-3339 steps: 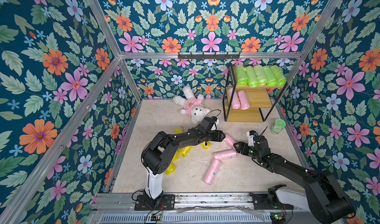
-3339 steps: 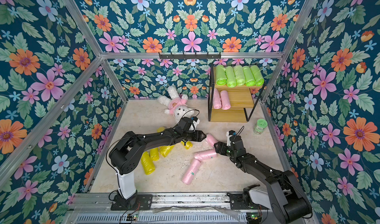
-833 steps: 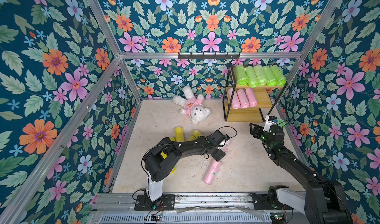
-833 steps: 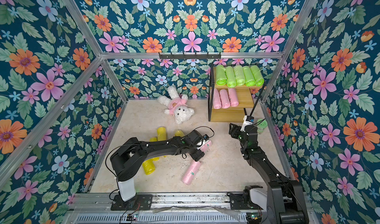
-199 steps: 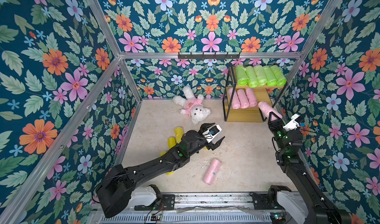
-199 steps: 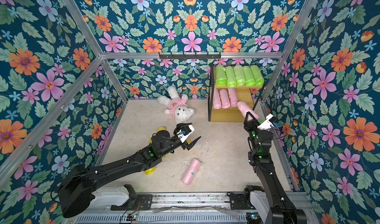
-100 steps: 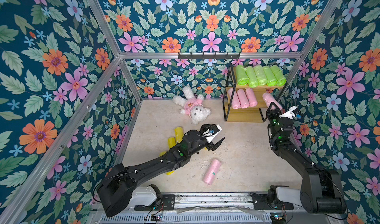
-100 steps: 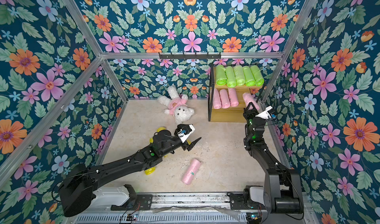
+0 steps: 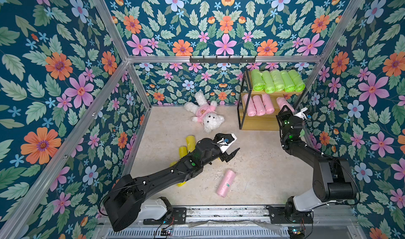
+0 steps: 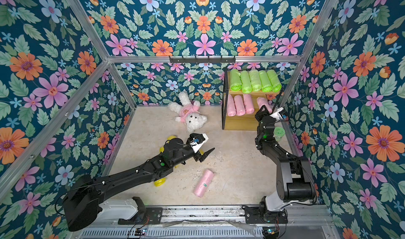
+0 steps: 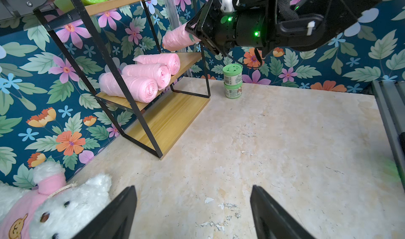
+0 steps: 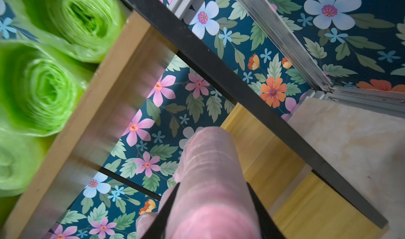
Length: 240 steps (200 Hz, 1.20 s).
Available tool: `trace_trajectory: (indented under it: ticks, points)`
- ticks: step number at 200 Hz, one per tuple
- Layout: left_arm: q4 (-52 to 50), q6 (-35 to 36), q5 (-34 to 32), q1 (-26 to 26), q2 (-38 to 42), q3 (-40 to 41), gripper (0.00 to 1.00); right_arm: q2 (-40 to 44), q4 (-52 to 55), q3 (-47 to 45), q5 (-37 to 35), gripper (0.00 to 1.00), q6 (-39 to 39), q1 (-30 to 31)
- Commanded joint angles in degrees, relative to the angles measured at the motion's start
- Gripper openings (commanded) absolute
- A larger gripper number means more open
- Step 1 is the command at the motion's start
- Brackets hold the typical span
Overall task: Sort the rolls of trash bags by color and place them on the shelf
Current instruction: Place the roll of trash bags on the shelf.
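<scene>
While the shelf [image 9: 258, 124] stands in the far right corner with five green rolls [image 9: 277, 81] filling its top tier and three pink rolls [image 9: 258, 105] side by side on the tier below, your concern is the bare end of that middle board [image 11: 190, 59], the end nearest your right arm. Your right gripper [image 9: 285, 111] is clamped on a fourth pink roll [image 12: 208, 161], gripping its near end so the rest sticks out ahead of the jaws toward the back wall. In the left wrist view that roll hangs above the bare end of the board, clear of the wood and beside the shelved three, its long axis running roughly the same way as theirs. The move ahead looks like mostly a lowering with little turning; mind the black frame bar [image 12: 241, 95] close by the roll. Your left gripper [image 9: 232, 155] hovers over the floor [image 9: 263, 165], jaws wide and empty. A fifth pink roll [image 9: 226, 183] lies on the floor near it, long axis front to back, well apart from the right arm, so your left arm is the nearer one. Several yellow rolls [image 9: 190, 141] lie beside that arm
</scene>
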<state>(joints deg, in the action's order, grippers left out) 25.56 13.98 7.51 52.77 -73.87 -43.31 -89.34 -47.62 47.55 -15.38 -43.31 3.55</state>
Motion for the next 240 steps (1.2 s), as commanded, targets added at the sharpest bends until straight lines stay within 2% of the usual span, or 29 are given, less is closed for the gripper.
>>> trace_trajectory:
  ticks: [1,96,134,240]
  points:
    - [-0.77,1.05,0.45,-0.04,0.56,-0.41,0.86,-1.54,-0.79,1.23,-1.28,0.34,1.65,0.14]
    - [-2.12,1.34,0.23,-0.01,0.14,-0.68,0.86,-7.20,-0.03,3.18,1.71,0.39,1.38,1.67]
    - [-2.70,1.27,0.30,-0.04,-0.23,-0.91,0.86,-6.07,0.06,2.28,0.88,0.49,2.21,1.90]
    - [-3.24,1.25,-0.04,-0.04,-0.34,-0.74,0.85,0.13,0.28,-2.21,4.89,0.73,1.69,0.28]
